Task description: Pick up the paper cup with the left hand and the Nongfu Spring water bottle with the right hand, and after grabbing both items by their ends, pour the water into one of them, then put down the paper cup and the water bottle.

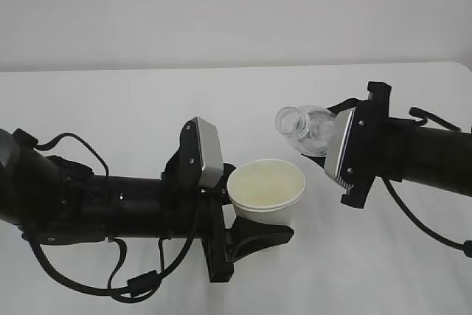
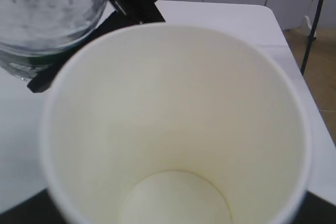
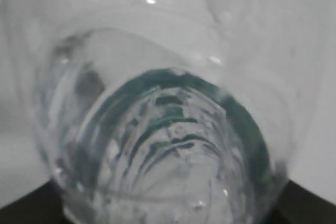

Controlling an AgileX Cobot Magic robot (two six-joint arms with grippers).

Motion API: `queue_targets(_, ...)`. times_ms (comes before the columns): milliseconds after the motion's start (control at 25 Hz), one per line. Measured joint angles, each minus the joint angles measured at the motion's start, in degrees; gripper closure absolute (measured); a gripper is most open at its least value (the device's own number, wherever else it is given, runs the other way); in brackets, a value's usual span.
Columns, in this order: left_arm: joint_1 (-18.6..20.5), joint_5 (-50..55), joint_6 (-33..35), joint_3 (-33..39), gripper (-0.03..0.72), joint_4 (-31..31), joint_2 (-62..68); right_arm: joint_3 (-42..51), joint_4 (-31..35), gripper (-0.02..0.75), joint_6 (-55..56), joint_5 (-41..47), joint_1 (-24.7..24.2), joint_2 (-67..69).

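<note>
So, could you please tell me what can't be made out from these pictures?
- Exterior view: the right hand covers the water bottle's rear end.
- Exterior view: the left hand hides the paper cup base.
- Left wrist view: jaws mostly hidden; the cup fills most of it.
- Right wrist view: bottle blurred; water level unreadable.

Matt white paper cup [image 1: 266, 188], glossy clear ribbed plastic bottle [image 1: 304, 129], smooth matt white table [image 1: 147, 101].
</note>
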Motion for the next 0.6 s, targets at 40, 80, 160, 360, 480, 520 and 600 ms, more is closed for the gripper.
queue_targets(40,0.00,0.00,0.00,0.00,0.244,0.00,0.00,0.00,0.00,0.288,-1.06,-0.25,0.00,0.00)
queue_targets(80,0.00,0.00,0.00,0.00,0.244,0.00,0.00,0.00,0.00,0.288,-1.94,-0.24,0.00,0.00)
queue_targets(160,0.00,0.00,0.00,0.00,0.244,-0.38,0.00,0.00,0.44,0.288,-3.61,-0.28,0.00,0.00)
queue_targets(360,0.00,0.00,0.00,0.00,0.244,-1.29,0.00,0.00,4.01,0.288,-6.95,-3.10,0.00,0.00)
queue_targets(480,0.00,0.00,0.16,0.00,0.244,-1.42,0.00,0.00,4.67,0.288,-9.18,-4.59,0.00,0.00)
queue_targets(520,0.00,0.00,0.22,0.00,0.244,-1.68,0.00,0.00,4.81,0.288,-9.88,-4.88,0.00,0.00)
queue_targets(600,0.00,-0.14,0.38,0.00,0.245,-2.21,0.00,0.00,5.02,0.289,-10.67,-4.98,0.00,0.00)
